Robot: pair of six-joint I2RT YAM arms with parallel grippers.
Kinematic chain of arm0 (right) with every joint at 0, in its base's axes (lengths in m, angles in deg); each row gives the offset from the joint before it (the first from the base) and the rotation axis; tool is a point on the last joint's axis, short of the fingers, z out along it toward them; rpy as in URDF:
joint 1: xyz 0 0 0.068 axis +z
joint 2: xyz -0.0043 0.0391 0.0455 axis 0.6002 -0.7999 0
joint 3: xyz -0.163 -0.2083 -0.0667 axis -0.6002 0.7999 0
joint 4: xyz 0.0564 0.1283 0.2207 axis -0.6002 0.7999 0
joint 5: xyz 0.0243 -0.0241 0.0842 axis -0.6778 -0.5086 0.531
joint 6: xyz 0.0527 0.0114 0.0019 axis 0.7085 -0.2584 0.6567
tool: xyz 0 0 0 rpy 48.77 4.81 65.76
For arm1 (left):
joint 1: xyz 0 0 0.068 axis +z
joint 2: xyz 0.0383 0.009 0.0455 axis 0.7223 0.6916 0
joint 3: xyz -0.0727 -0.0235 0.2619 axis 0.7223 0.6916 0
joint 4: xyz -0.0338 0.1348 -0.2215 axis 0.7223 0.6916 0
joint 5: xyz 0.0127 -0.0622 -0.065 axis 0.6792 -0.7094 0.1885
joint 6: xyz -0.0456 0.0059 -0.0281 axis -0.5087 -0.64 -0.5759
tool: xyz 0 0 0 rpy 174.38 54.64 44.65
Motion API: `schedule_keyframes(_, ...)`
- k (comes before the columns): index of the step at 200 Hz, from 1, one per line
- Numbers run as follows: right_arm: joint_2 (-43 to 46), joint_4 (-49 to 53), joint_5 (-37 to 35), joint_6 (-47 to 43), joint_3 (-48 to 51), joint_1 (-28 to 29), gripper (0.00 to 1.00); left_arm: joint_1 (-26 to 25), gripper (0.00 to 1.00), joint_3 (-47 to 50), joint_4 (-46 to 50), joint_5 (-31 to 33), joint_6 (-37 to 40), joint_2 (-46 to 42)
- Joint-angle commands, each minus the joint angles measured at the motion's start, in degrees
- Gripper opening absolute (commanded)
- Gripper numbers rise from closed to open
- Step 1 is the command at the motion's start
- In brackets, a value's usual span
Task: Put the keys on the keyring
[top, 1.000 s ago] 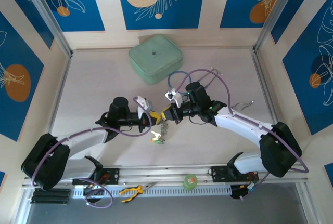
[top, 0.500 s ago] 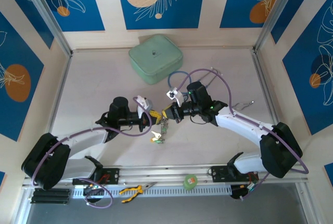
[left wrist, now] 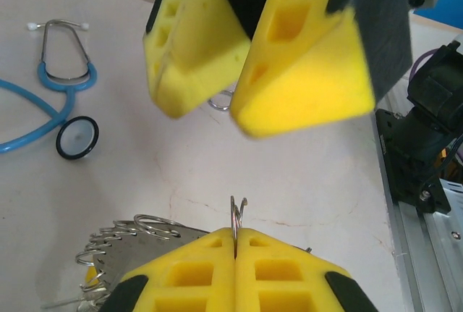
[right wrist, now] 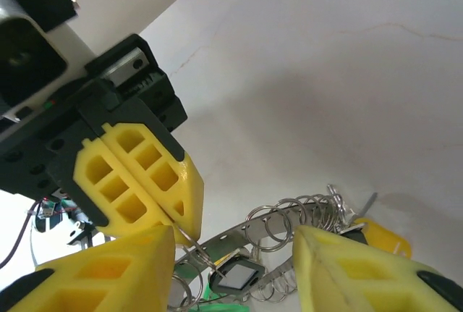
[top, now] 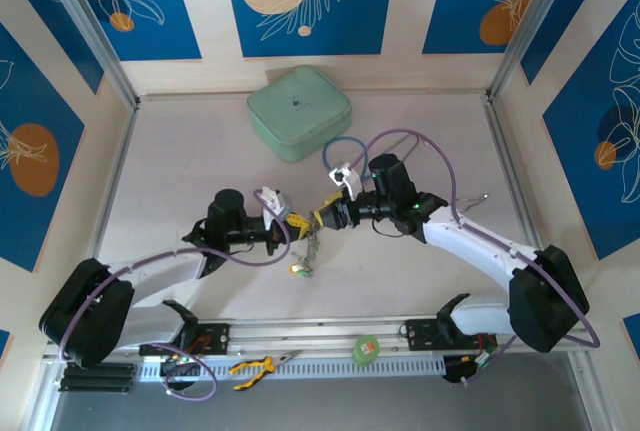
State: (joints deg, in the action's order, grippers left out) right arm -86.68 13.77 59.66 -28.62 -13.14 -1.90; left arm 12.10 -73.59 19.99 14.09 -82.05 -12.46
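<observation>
1. Left gripper point(left wrist: 235, 238): clenched on the keyring point(left wrist: 234, 214), whose wire loop stands upright from its fingertips.
2. Right gripper point(right wrist: 231, 254): jaws apart, directly facing the left gripper, close.
3. Keys point(top: 303, 262): hanging just below the left gripper.

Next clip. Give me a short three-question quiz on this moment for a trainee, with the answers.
1. True or false: the right gripper is clamped shut.
2. What does the left gripper pinch? A. the keyring B. a screwdriver C. a cup
3. What lies at the far side of the table, beyond both arms?
Key: 1 false, its jaws stand open; 2 A; 3 the green case.
</observation>
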Motion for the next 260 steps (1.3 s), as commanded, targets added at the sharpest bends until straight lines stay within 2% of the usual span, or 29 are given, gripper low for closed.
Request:
schedule_keyframes(1,3.2,3.4,-0.1,-5.7,-1.2,-1.4,0.47,-0.5,0.0,2.0,-8.8,-0.1,1.8,-1.6)
schedule_keyframes(14,4.4,4.2,-0.5,-11.9,-0.9,-1.6,0.48,-0.6,0.0,3.8,-15.6,-1.0,1.8,-1.0)
schedule_keyframes(30,5.5,4.0,1.1,-24.4,0.8,-1.0,0.47,-0.5,0.0,5.6,-23.3,-2.4,2.4,0.4)
schedule_keyframes(46,5.9,5.2,4.6,-36.5,2.5,-0.1,0.46,-0.6,0.0,5.3,-25.8,-5.3,4.3,2.0)
schedule_keyframes(58,6.0,5.4,5.7,-40.9,3.2,0.5,0.45,-0.6,0.0,4.8,-26.4,-7.2,5.6,2.8)
schedule_keyframes(76,5.8,4.8,7.8,-41.3,3.4,1.0,0.44,-0.9,0.0,4.4,-26.4,-8.6,7.2,3.2)
schedule_keyframes(127,2.9,2.9,7.8,-40.7,3.2,3.7,0.39,-1.6,0.0,4.7,-25.6,-9.5,8.4,2.6)
schedule_keyframes(179,0.4,1.6,9.1,-40.1,2.2,4.5,0.19,-1.8,0.0,4.9,-25.1,-9.2,8.6,1.7)
schedule_keyframes(206,0.3,0.8,10.2,-39.5,2.2,4.7,0.0,-1.9,0.0,5.1,-25.1,-8.6,8.6,1.8)
schedule_keyframes(223,0.8,1.9,10.4,-39.7,1.9,4.8,0.0,-1.9,0.0,5.4,-24.5,-5.4,8.4,1.4)
schedule_keyframes(239,1.3,6.2,9.2,-41.2,0.4,4.8,0.0,-1.9,0.24,5.6,-21.6,-2.1,9.2,0.0)
schedule_keyframes(260,0.8,15.3,4.9,-44.3,-3.5,5.5,0.0,-2.0,0.27,3.8,-11.2,-0.9,12.9,-3.6)
